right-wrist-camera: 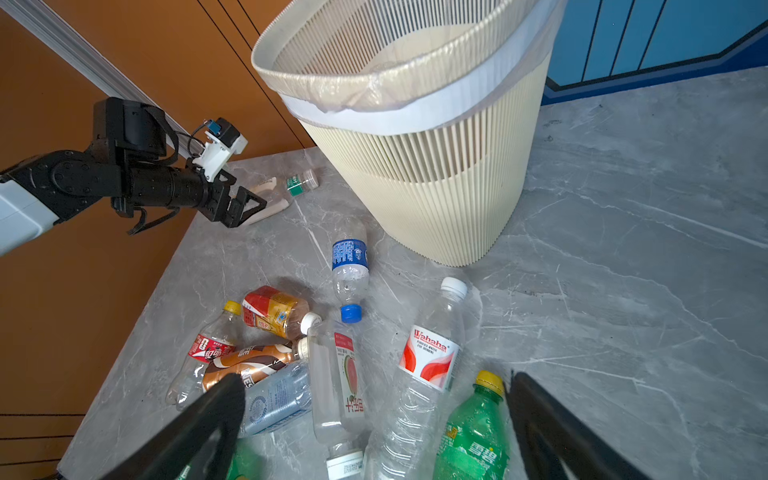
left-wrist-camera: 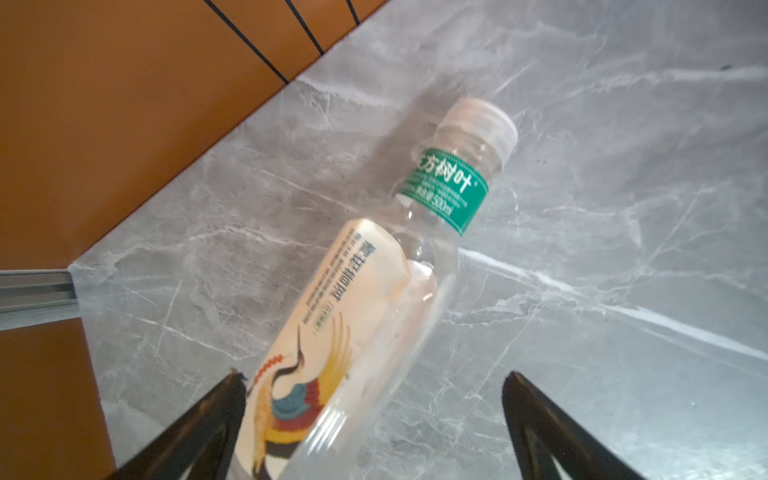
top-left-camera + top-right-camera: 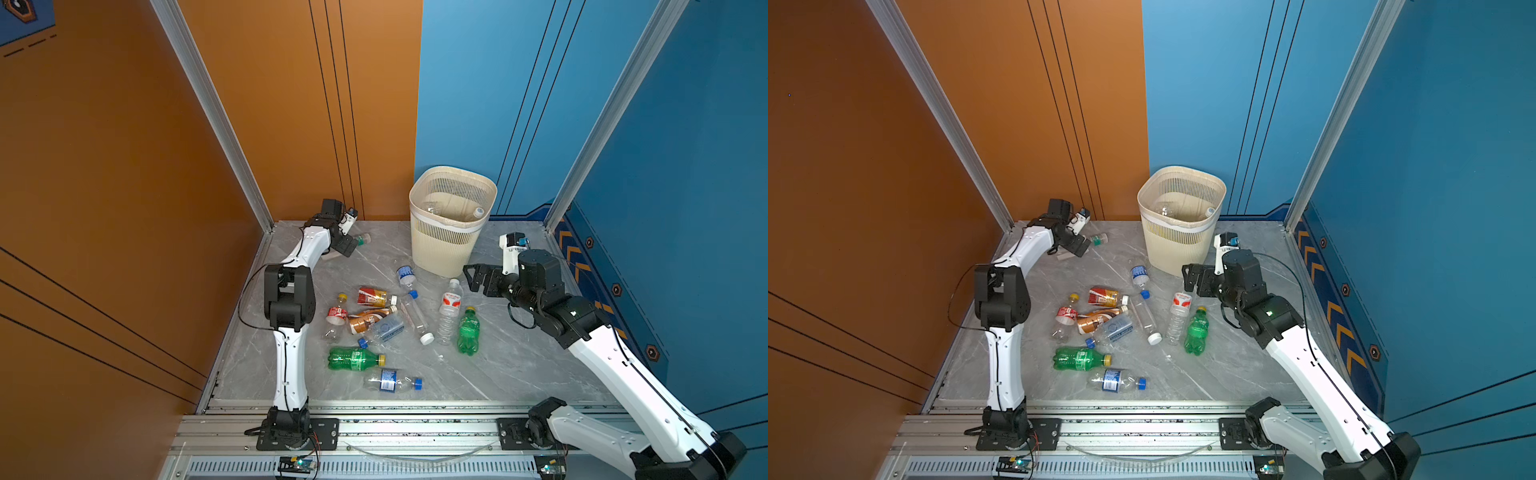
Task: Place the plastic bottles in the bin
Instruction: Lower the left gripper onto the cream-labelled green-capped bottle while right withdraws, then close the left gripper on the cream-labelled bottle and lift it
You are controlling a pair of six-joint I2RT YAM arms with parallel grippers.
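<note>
What the views hid or cut off

In both top views the left gripper (image 3: 352, 244) covered most of the clear bottle with a green neck band (image 3: 363, 238), so only its capped end showed. The left wrist view's edge cut off its base. The bottles inside the bin (image 3: 432, 207) were dim behind the bin (image 3: 440, 249) wall, their labels too small to read. In the right wrist view the green bottle (image 1: 473, 432) ran off the edge.

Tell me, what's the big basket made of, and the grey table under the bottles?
The bin looks like matte cream plastic: thin moulded ribs with slots. A see-through liner bag folds over its rim. The table looks like glossy grey marble with white veins, though it could be printed laminate.
</note>
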